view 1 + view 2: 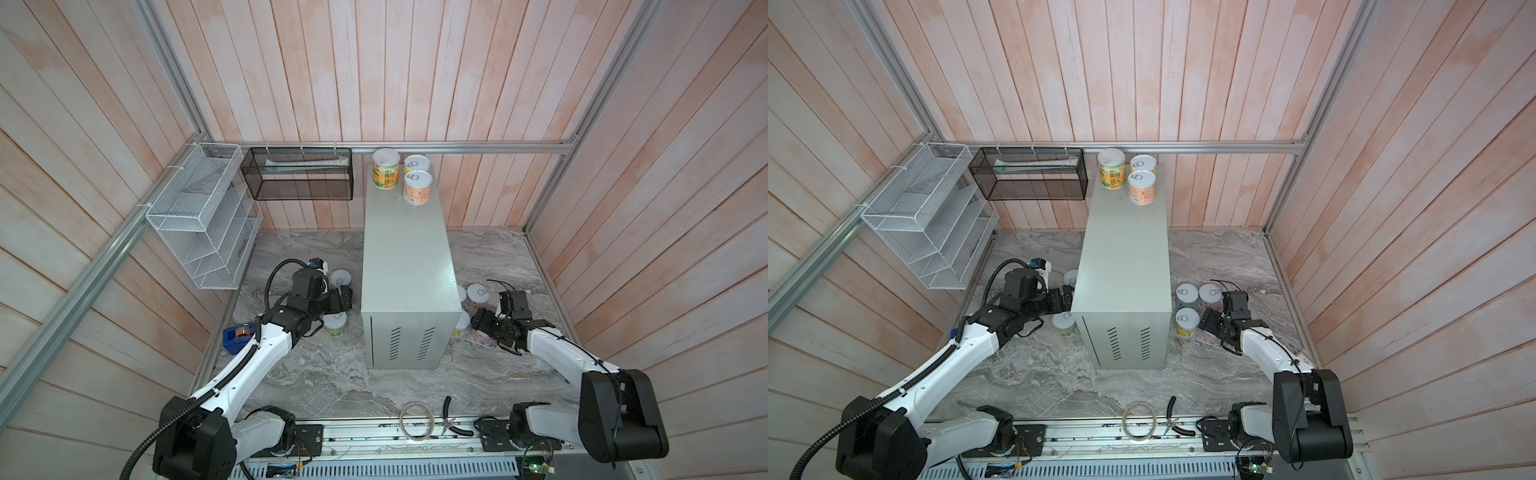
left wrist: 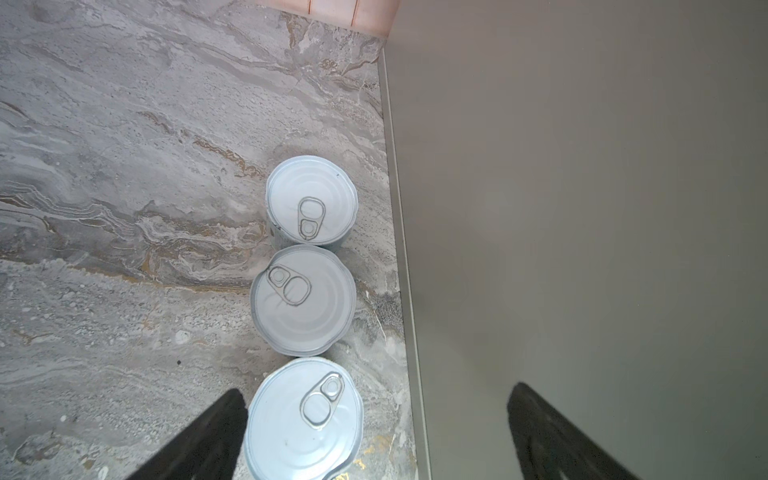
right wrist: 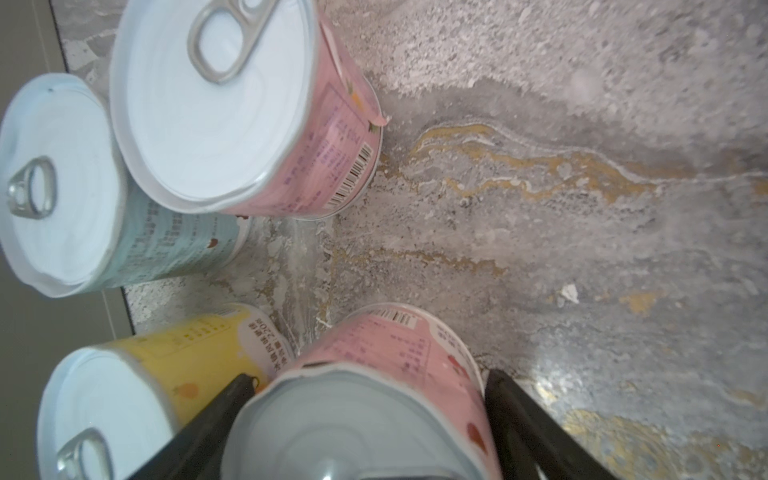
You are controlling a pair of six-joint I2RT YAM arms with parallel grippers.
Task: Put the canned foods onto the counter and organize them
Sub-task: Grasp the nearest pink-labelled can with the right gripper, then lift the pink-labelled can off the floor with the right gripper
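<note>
Pliers (image 1: 445, 411) lie beside what looks like a tape roll (image 1: 415, 438).

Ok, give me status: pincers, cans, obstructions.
Left pincer open over three-can row. Right pincer astride pink can, grip unconfirmed. Three cans on counter. Yellow can crowds that pincer.

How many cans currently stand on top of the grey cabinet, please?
3, all at the far end: a yellow can at the left, an orange can at the right, and another can behind the orange one. None appears hidden.
</note>
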